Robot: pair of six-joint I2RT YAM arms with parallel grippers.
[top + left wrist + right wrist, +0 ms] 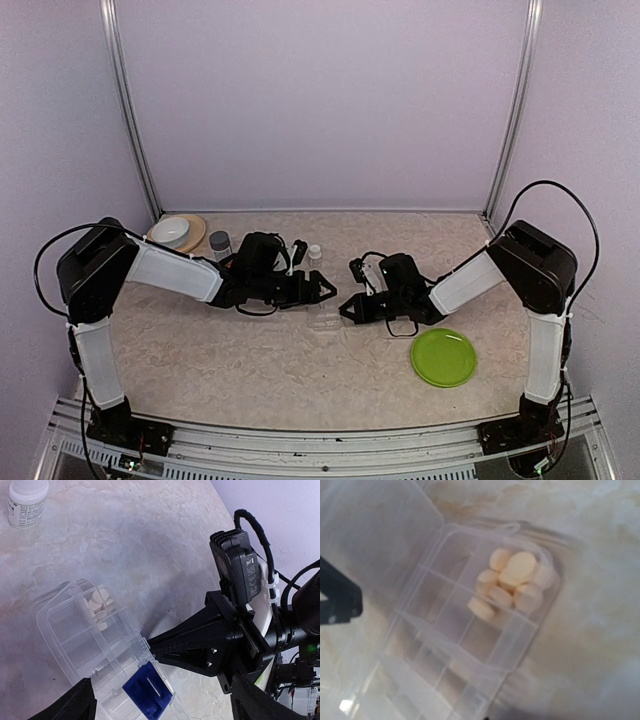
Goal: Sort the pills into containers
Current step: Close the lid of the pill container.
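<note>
I had L fingers [75, 702] spread wide over the clear pill box [70, 630], empty, R fingers [190, 640] pinched closed at its rim, prob. steadying it w/ pills [512, 582] bunched in one corner.

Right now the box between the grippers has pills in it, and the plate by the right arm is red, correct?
No, the plate is green, as the top view shows. The rest holds: the box lies between the left gripper and right gripper with pills in it.
</note>
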